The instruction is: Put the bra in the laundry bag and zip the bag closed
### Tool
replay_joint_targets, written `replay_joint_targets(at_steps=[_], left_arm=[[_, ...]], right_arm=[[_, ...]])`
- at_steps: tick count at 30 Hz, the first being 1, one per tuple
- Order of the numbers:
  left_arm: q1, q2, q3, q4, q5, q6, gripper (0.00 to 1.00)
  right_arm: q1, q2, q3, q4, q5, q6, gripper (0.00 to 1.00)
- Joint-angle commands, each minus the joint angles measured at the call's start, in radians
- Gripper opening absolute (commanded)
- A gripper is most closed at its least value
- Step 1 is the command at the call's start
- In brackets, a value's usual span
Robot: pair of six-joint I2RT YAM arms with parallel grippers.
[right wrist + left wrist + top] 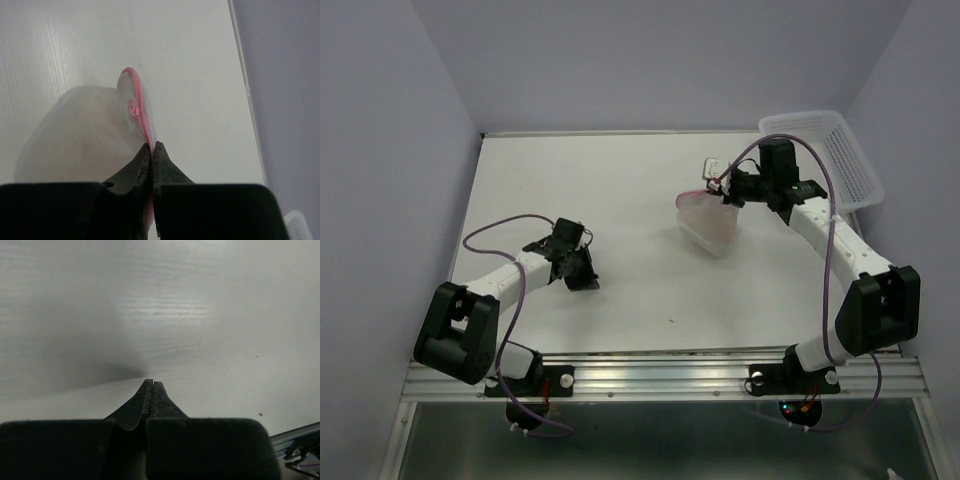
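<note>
The right gripper (152,147), jaws pinched on the pink zipper (139,112) of the bag (710,225), holds it in the top view's upper right. The left gripper (151,385) sits closed and empty at centre left. No bra shows outside, so it is likely bagged; how far the zip is shut is unclear.

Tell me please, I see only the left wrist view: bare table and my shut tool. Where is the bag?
Observer: The bag is at the far right of the table, held by the right tool.
Operator: Where does it grip?
Observer: On the pink zipper band, tool shut.
Operator: And the bra?
Observer: None lies loose in any view. The bag looks peach-tinted from above, so it may be inside; I cannot be sure.
</note>
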Motion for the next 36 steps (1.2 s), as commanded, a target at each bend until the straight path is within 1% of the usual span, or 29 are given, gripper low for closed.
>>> replay_joint_targets(at_steps=[1, 4, 7, 9, 11, 12, 13, 14, 15, 16, 17, 18, 19, 21, 22, 23, 24, 25, 26, 27, 28, 29, 30, 31, 32, 33, 34, 35, 36], left_arm=[[-0.010, -0.035, 0.018, -0.043, -0.007, -0.011, 0.00], [-0.020, -0.042, 0.093, -0.037, -0.003, -0.002, 0.00], [-0.029, -0.071, 0.178, -0.020, -0.014, 0.021, 0.00], [-0.031, -0.085, 0.212, 0.008, -0.010, 0.034, 0.00], [-0.031, -0.098, 0.254, 0.026, 0.007, 0.043, 0.00], [-0.033, -0.099, 0.265, 0.026, 0.016, 0.043, 0.00], [-0.033, -0.102, 0.274, 0.025, 0.018, 0.043, 0.02], [-0.034, -0.105, 0.282, 0.026, 0.017, 0.046, 0.06], [-0.033, -0.108, 0.281, 0.031, 0.012, 0.046, 0.08], [-0.034, -0.111, 0.279, 0.034, 0.007, 0.046, 0.11], [-0.034, -0.111, 0.276, 0.034, 0.006, 0.048, 0.14], [-0.034, -0.110, 0.276, 0.034, 0.004, 0.046, 0.18], [-0.036, -0.105, 0.275, 0.034, 0.003, 0.045, 0.26], [-0.042, -0.102, 0.267, 0.051, 0.006, 0.042, 0.37], [-0.055, -0.095, 0.262, 0.063, 0.016, 0.038, 0.41], [-0.065, -0.087, 0.253, 0.086, 0.020, 0.035, 0.46], [-0.083, -0.069, 0.252, 0.095, 0.024, 0.029, 0.46], [-0.092, -0.058, 0.253, 0.110, 0.020, 0.026, 0.46], [-0.101, -0.046, 0.255, 0.118, 0.010, 0.019, 0.46], [-0.106, -0.029, 0.255, 0.126, 0.001, 0.003, 0.44], [-0.108, -0.023, 0.249, 0.139, 0.003, -0.007, 0.43], [-0.109, -0.018, 0.247, 0.155, 0.003, -0.020, 0.43], [-0.108, -0.022, 0.245, 0.155, -0.009, -0.040, 0.43], [-0.106, -0.029, 0.241, 0.149, -0.023, -0.053, 0.43], [-0.103, -0.036, 0.239, 0.137, -0.046, -0.067, 0.44], [-0.097, -0.045, 0.238, 0.123, -0.093, -0.077, 0.52], [-0.089, -0.070, 0.232, 0.089, -0.118, -0.098, 0.58], [-0.082, -0.084, 0.227, 0.071, -0.138, -0.104, 0.64], [-0.057, -0.119, 0.221, 0.057, -0.169, -0.106, 0.82]], right_arm=[[0.017, -0.049, 0.039, 0.011, -0.136, -0.018, 0.01], [0.017, -0.051, 0.044, -0.036, -0.204, -0.038, 0.01], [0.028, -0.051, 0.042, -0.042, -0.201, -0.043, 0.01], [0.028, -0.046, 0.038, -0.044, -0.206, -0.049, 0.06], [0.037, -0.048, 0.015, -0.052, -0.204, -0.061, 0.28], [0.065, -0.054, 0.002, -0.056, -0.198, -0.060, 0.38], [0.083, -0.062, -0.010, -0.075, -0.186, -0.081, 0.54], [0.101, -0.081, -0.034, -0.117, -0.163, -0.098, 0.64], [0.121, -0.091, -0.045, -0.143, -0.155, -0.113, 0.70], [0.163, -0.097, -0.051, -0.177, -0.150, -0.167, 0.76], [0.181, -0.102, -0.053, -0.225, -0.149, -0.199, 0.89], [0.191, -0.103, -0.041, -0.299, -0.158, -0.224, 0.97], [0.191, -0.105, -0.032, -0.323, -0.173, -0.238, 1.00], [0.191, -0.103, -0.007, -0.310, -0.170, -0.203, 1.00], [0.191, -0.099, 0.022, -0.285, -0.151, -0.124, 1.00], [0.191, -0.095, 0.034, -0.197, -0.106, -0.059, 1.00], [0.191, -0.085, 0.051, -0.138, -0.077, 0.089, 1.00], [0.191, -0.076, 0.059, -0.086, -0.010, 0.162, 1.00], [0.191, -0.066, 0.065, 0.015, 0.030, 0.226, 1.00], [0.191, -0.056, 0.073, 0.073, 0.072, 0.301, 1.00], [0.191, -0.030, 0.094, 0.126, 0.125, 0.466, 1.00], [0.191, -0.011, 0.114, 0.205, 0.238, 0.551, 1.00], [0.191, 0.010, 0.145, 0.224, 0.308, 0.744, 1.00], [0.191, 0.061, 0.234, 0.224, 0.425, 0.850, 1.00], [0.191, 0.078, 0.267, 0.206, 0.458, 0.906, 1.00], [0.247, 0.087, 0.280, 0.168, 0.484, 0.923, 1.00], [0.293, 0.087, 0.257, 0.171, 0.592, 0.907, 1.00], [0.340, 0.086, 0.243, 0.180, 0.639, 0.897, 1.00], [0.400, 0.096, 0.237, 0.188, 0.653, 0.908, 1.00]])
